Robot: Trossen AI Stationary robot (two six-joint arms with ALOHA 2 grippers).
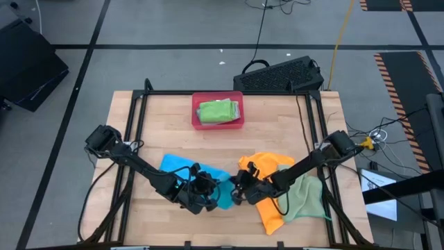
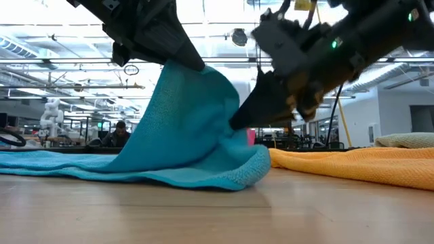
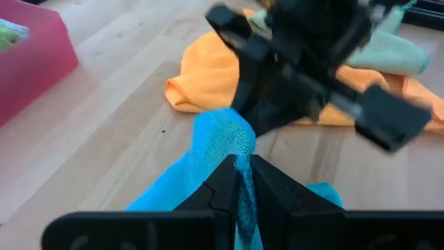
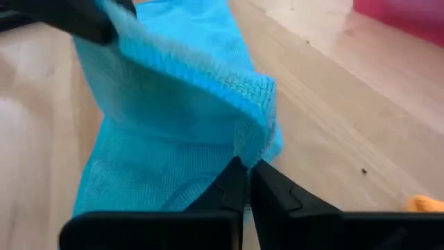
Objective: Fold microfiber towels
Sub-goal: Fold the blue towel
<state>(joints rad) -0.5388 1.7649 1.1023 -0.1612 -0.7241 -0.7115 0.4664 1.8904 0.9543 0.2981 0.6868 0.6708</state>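
Note:
A bright blue microfiber towel (image 1: pixel 179 167) lies near the table's front, its right part drawn up into a peak (image 2: pixel 196 102). My left gripper (image 1: pixel 207 186) is shut on the top of that peak (image 3: pixel 241 170). My right gripper (image 1: pixel 234 192) is shut on the towel's right flank (image 2: pixel 237 122), a little lower. An orange towel (image 1: pixel 267 177) and a pale green towel (image 1: pixel 306 198) lie crumpled to the right, flat on the wood. A green towel (image 1: pixel 217 110) rests folded in the pink tray (image 1: pixel 196 118) at the back. My left gripper pinches a raised fold of the blue towel (image 3: pixel 236 142) between its two fingers, slanting down from the table's left. The cloth hangs from the fingers like a tent, and its left part (image 2: pixel 54 163) lies on the table. My right gripper pinches the towel's hemmed edge (image 4: pixel 255 142) between its two fingers, coming slanting down from the table's right. That edge is lifted off the wood, while the fold below it (image 2: pixel 237 177) rests on the table.
The two grippers stand close together, fingertip to fingertip, over the front middle of the table. The orange towel (image 2: pixel 352 166) lies just right of the blue one. Bare wood (image 1: pixel 166 132) stretches between the towels and the tray. A black case (image 1: pixel 281 75) sits beyond the far edge.

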